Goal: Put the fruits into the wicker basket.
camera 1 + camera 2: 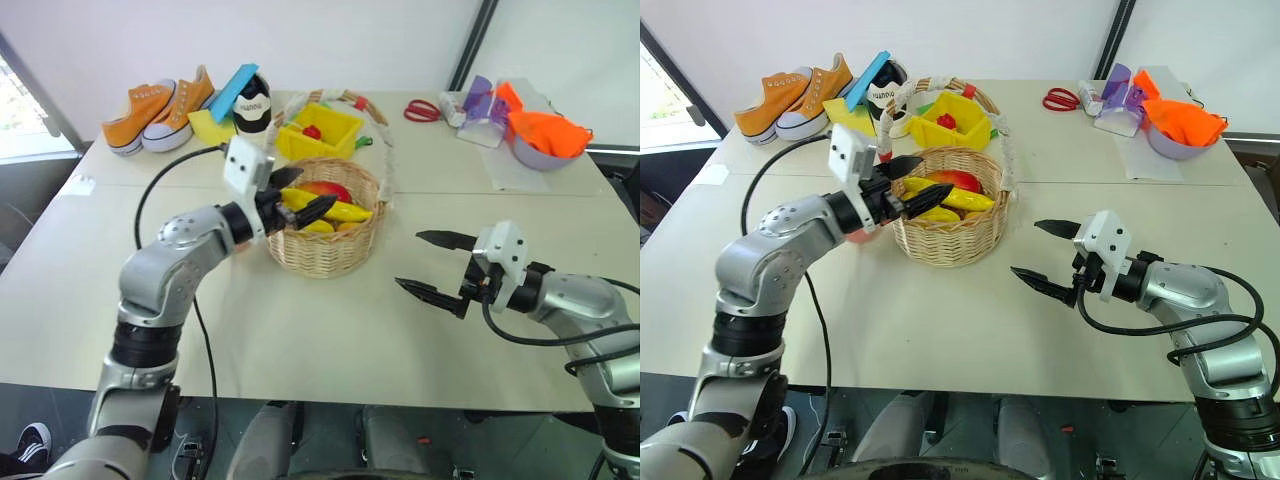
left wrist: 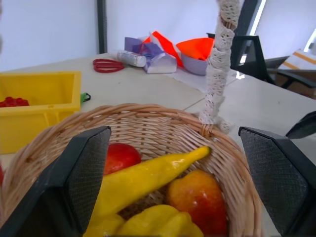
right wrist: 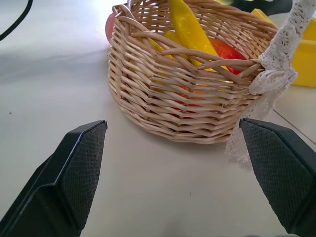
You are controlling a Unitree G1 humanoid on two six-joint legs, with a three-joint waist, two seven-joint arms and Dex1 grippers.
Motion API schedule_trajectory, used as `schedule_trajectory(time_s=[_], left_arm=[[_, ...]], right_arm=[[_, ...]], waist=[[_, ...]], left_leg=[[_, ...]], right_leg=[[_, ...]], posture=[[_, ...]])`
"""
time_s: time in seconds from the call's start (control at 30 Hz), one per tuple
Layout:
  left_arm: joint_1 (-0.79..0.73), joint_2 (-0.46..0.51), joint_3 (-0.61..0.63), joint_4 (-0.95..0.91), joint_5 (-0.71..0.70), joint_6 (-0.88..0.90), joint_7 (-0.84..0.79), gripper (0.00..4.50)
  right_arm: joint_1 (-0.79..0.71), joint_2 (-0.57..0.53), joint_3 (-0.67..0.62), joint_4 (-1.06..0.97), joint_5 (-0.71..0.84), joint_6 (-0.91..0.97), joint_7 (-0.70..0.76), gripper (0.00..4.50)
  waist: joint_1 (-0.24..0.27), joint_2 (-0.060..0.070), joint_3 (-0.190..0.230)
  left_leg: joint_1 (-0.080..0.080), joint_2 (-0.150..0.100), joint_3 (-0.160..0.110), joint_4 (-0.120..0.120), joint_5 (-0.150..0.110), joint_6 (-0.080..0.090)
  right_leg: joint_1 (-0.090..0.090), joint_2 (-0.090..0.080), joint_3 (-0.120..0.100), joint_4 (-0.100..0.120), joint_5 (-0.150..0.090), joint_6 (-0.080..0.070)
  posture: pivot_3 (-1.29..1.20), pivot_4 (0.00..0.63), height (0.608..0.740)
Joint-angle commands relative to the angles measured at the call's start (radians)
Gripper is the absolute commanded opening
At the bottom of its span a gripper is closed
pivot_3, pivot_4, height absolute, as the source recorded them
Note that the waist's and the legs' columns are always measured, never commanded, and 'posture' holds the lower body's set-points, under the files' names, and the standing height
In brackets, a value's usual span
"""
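The left gripper hangs at the near-left rim of the wicker basket, its two black fingers spread wide with nothing between them, the tips reaching in over the woven wall. Just past those tips lies the banana, resting inside the basket with its long axis running across the bowl from the side nearest the left gripper toward the far wall, where its pointed tip leans up against the weave below the lace-wrapped handle. The peach sits lower in the bowl beside the banana, touching it, with another red-orange rounded piece tucked behind and a yellow lumpy piece at the bottom. So the fruits sit below and ahead of the left gripper, inside the rim, and the relation that matters now is that the spread fingers flank the banana's near end without touching it; judging from this, this arm looks to be reaching in to pick up a fruit, not backing away from the rim and the handle. The right gripper is well apart on the open table on the basket's other side, also spread wide and empty, pointing at the basket wall; it is the farther of the two and has nothing within reach to pick up
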Motion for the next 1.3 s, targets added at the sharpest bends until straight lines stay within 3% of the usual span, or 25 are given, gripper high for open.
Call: schedule_trajectory(time_s=[0.03,0.17,0.33,0.8,1.23,1.3], left_arm=[[0.131,0.084,0.142,-0.138,-0.073,-0.042,-0.091,4.41],[0.311,0.134,0.295,-0.156,-0.099,-0.098,-0.113,4.41],[0.355,0.116,0.364,0.032,0.018,-0.221,-0.03,4.41],[0.255,-0.025,0.186,0.252,0.194,-0.333,0.096,4.41],[0.154,-0.031,0.073,0.346,0.254,-0.168,0.137,4.41],[0.153,-0.041,0.083,0.348,0.244,-0.158,0.14,3.87]], right_arm=[[0.016,0.026,-0.016,-0.019,0.003,-0.031,-0.011,4.5],[0.043,0.066,-0.014,-0.043,0.002,-0.038,-0.048,4.5],[0.042,0.076,-0.004,-0.05,-0.005,-0.04,-0.054,4.5],[0.0,0.079,0.018,-0.039,-0.011,-0.034,-0.052,4.5],[-0.009,0.08,0.021,-0.039,-0.02,-0.034,-0.06,4.5],[-0.018,0.082,0.022,-0.04,-0.019,-0.031,-0.064,4.5]], waist=[[0.002,0.0,0.0],[-0.012,0.001,0.0],[0.004,0.001,0.0],[0.009,0.0,-0.001],[0.009,0.0,-0.001],[0.009,0.001,-0.001]], left_leg=[[0.0,0.0,0.0,0.0,0.0,0.0],[0.001,0.0,0.0,-0.003,0.0,0.0],[0.002,0.0,-0.001,0.001,0.0,-0.003],[0.001,0.0,-0.001,0.0,0.0,-0.001],[0.001,0.0,-0.001,0.0,0.0,-0.001],[0.001,0.0,-0.001,0.0,0.0,-0.001]], right_leg=[[0.0,0.0,0.0,0.0,0.0,0.0],[-0.001,0.0,0.001,-0.001,0.0,-0.001],[0.0,-0.001,0.0,-0.001,-0.002,-0.005],[0.0,-0.001,-0.001,-0.002,0.001,-0.001],[0.0,0.0,-0.001,-0.001,0.001,0.0],[0.0,0.0,0.0,-0.001,0.001,0.0]], posture=[[0.0,0.15,0.74],[0.0,0.15,0.74],[0.0,0.15,0.74],[0.0,0.15,0.74],[0.0,0.15,0.74],[0.0,0.15,0.74]])
